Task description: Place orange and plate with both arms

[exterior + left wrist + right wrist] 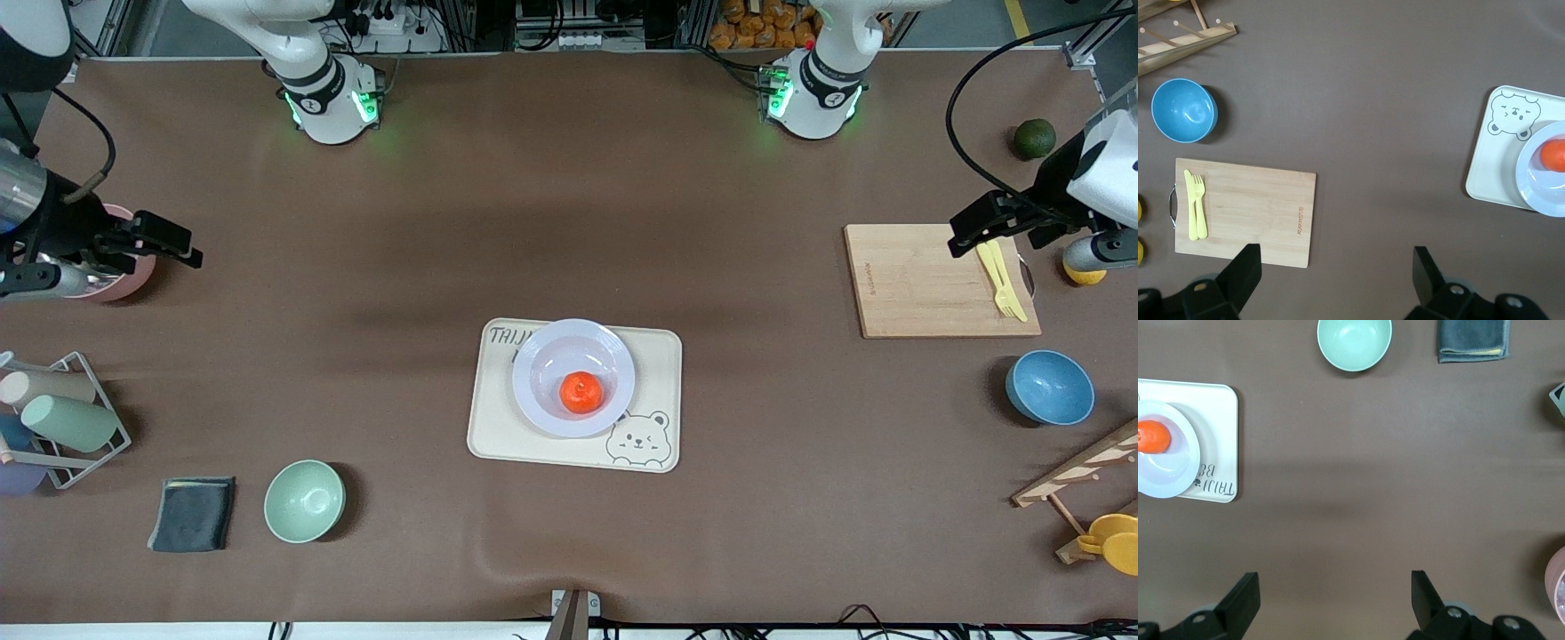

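The orange (581, 392) sits in the sunken centre of the pale lavender plate (536, 355), and the plate rests on the cream tray (656, 356) in the middle of the table. Judged from this, both placements look done: fruit on plate, plate on tray, nothing touching either. What seems left, if anything, is only for the arms to settle at rest.

Both arms wait well away from the tray. The left gripper (987, 227) hangs above the edge of the wooden cutting board (925, 284) at the left arm's end of the table, its jaws spread wide with nothing between them; the left wrist view shows the two fingers well apart over bare table. The right gripper (160, 240) hovers beside a pink cup (133, 276) at the right arm's end, jaws likewise wide and empty.

The tray carries dark hand-style lettering at one corner, partly covered by the plate; "TAIJI" can be made out, with a second line beginning "B" in the right wrist view, the rest hidden. A cartoon bear face (637, 439) is printed at the tray corner nearer the front camera. The cutting board bears a small brand stamp, too fine to read. A yellow plastic fork and knife (1001, 280) lie on the board.
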Controlling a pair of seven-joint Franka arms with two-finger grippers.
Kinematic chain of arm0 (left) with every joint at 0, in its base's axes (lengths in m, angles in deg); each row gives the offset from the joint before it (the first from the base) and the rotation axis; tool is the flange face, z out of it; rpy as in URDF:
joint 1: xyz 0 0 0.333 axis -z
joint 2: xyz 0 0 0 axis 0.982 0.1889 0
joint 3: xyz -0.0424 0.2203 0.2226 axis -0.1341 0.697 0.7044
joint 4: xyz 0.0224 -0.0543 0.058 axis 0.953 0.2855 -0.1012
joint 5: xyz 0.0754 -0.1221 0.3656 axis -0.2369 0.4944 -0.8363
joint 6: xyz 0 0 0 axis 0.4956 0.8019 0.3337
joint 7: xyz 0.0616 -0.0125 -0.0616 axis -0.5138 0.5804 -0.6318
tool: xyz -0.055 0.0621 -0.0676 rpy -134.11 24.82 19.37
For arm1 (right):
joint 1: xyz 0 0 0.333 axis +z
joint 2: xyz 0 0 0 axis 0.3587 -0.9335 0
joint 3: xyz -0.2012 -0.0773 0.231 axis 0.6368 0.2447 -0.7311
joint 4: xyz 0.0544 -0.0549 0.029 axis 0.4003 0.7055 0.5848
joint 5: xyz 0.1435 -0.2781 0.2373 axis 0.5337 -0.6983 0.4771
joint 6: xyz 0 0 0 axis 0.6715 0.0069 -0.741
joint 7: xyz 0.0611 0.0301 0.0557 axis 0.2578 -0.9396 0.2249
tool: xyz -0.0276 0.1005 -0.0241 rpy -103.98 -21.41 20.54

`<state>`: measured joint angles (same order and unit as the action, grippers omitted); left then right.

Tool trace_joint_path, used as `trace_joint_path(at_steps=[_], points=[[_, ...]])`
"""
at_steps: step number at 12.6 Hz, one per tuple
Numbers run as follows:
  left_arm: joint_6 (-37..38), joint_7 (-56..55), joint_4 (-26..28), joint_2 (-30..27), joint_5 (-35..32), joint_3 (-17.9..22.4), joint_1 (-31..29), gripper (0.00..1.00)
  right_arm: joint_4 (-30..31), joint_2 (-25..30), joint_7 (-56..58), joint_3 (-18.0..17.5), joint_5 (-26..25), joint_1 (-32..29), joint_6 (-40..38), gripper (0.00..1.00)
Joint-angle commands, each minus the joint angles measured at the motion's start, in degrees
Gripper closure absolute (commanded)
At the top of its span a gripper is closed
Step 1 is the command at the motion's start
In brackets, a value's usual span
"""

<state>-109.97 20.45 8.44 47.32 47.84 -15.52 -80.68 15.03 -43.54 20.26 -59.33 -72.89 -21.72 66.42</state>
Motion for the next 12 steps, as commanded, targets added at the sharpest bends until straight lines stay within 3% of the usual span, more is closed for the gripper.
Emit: trace_joint_path(at_steps=[1,6,12], points=[[0.59,5.1,0.5,-1.83,0.37,0.38,-0.98,0.0,1.32,2.46,-1.07,-0.11,-1.33,-0.26,1.21,0.0],[1.55,5.21,0.07,-2.1,0.46,0.38,-2.03,0.0,-1.94,1.14,-4.85,-0.11,-5.89,-0.44,1.39,0.0],[1.56,5.03,0.06,-1.84,0.19,0.12,-1.69,0.0,-2.39,0.7,-5.38,-0.11,-5.81,-0.27,1.47,0.0]])
